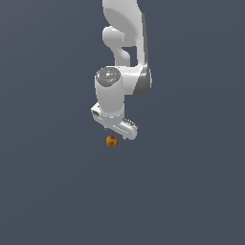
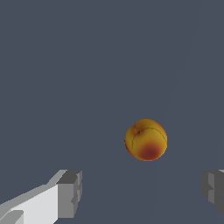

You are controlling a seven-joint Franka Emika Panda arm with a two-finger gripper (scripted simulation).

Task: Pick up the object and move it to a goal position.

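Orange-yellow ball (image 2: 146, 140) free all round | end effector (image 2: 142, 197) fingers apart, above

I count one ball (image 1: 111, 141), orange-yellow with red patches, and no second one in either view. I have one arm (image 1: 125, 38), white, and one pincer (image 1: 119, 130) at its end. That pincer carries two fingers (image 2: 70, 194), both seen in the wrist view. One plain grey surface (image 1: 48, 191) lies beneath everything.
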